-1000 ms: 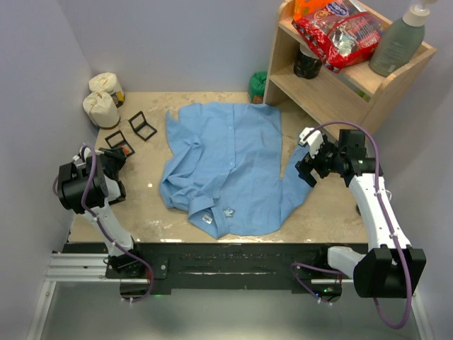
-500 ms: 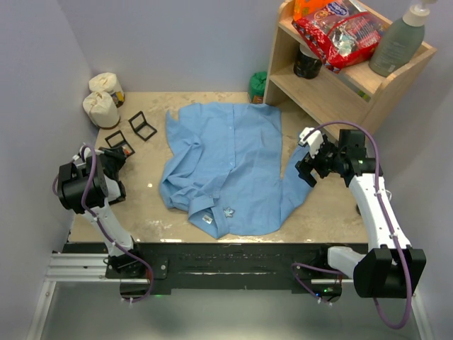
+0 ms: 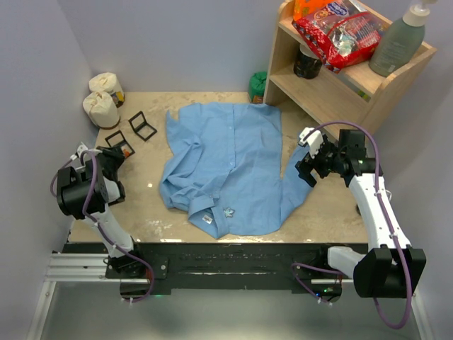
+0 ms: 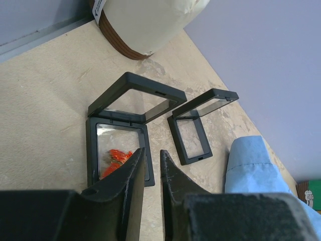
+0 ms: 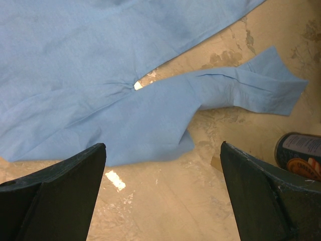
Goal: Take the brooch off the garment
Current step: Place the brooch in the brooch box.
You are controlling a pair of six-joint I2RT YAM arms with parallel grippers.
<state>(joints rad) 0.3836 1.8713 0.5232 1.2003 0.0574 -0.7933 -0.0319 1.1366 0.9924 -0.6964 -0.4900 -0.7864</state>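
The light-blue shirt (image 3: 226, 166) lies spread flat in the middle of the table. A small silvery brooch (image 3: 228, 210) sits on it near the collar at the front edge, beside the white label (image 3: 207, 219). My left gripper (image 3: 113, 157) is far left of the shirt, over the black cases. In the left wrist view (image 4: 152, 154) its jaws stand nearly together with nothing between them. My right gripper (image 3: 306, 164) is wide open and empty above the shirt's right sleeve. The right wrist view (image 5: 163, 145) shows the sleeve (image 5: 150, 115) and cuff (image 5: 261, 88) below it.
Two open black display cases (image 4: 118, 150) (image 4: 193, 135) lie at the left; the nearer one holds an orange-red piece (image 4: 116, 156). Two cream rolls (image 3: 102, 99) stand at the back left. A wooden shelf (image 3: 333, 81) with goods and a green object (image 3: 257, 85) stand at the back right.
My left arm has shifted slightly at the far left. The right arm and the shirt have not moved.
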